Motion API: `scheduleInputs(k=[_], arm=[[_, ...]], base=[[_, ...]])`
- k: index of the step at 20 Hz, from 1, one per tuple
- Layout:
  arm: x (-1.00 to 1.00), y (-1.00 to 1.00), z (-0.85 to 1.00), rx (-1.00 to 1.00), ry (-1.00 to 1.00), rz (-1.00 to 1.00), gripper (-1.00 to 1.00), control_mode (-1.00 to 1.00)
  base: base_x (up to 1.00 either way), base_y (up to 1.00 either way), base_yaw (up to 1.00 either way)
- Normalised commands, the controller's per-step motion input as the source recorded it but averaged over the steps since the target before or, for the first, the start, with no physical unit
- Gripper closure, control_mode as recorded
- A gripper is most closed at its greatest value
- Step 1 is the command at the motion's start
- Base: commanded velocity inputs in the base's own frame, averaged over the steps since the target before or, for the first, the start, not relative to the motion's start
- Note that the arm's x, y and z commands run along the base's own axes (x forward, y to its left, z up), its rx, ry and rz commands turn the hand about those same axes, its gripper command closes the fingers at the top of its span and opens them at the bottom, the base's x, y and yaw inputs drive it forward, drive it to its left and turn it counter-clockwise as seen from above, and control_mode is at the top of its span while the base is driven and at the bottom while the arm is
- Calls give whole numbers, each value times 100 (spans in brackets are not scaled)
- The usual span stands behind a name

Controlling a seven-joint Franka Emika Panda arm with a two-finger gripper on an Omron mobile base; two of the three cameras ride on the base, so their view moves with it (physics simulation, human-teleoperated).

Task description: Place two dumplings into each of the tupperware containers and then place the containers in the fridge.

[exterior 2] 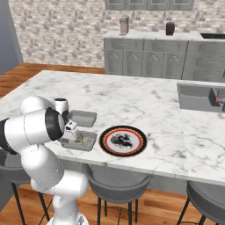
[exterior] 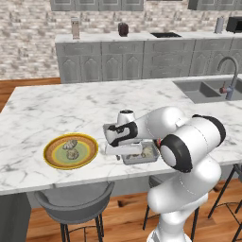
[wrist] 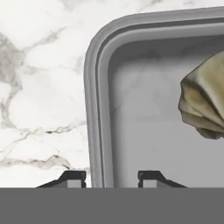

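Pincer (wrist: 111, 177) astride smooth grey container (wrist: 98, 109) rim, crimped dumpling (wrist: 203, 103), veined marble

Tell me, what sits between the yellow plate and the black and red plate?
In the base views, the gripper and a grey container holding dumplings sit between the yellow plate and the black-and-red plate.

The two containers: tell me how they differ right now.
The near container holds dumplings; the far container looks empty. The end effector straddles the near container's rim, one fingertip outside and one inside, while the far container stands untouched behind it. The near container sits close to the counter's front edge; the far one lies further in. Both are shallow, grey, round-cornered trays.
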Motion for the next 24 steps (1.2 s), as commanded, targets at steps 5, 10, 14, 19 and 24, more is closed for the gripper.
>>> scheduleInputs(k=[5,10,14,19,24], arm=[[0,0,0,0,0,0,100,-100],[-7,-2,33,0,0,0,100,-100],[-14,0,85,0,6,0,100,-100],[-21,-8,94,0,4,1,100,-100],[-41,-19,79,0,0,9,100,-100]], base=[[0,0,0],[0,0,0],[0,0,0],[0,0,0],[0,0,0]])
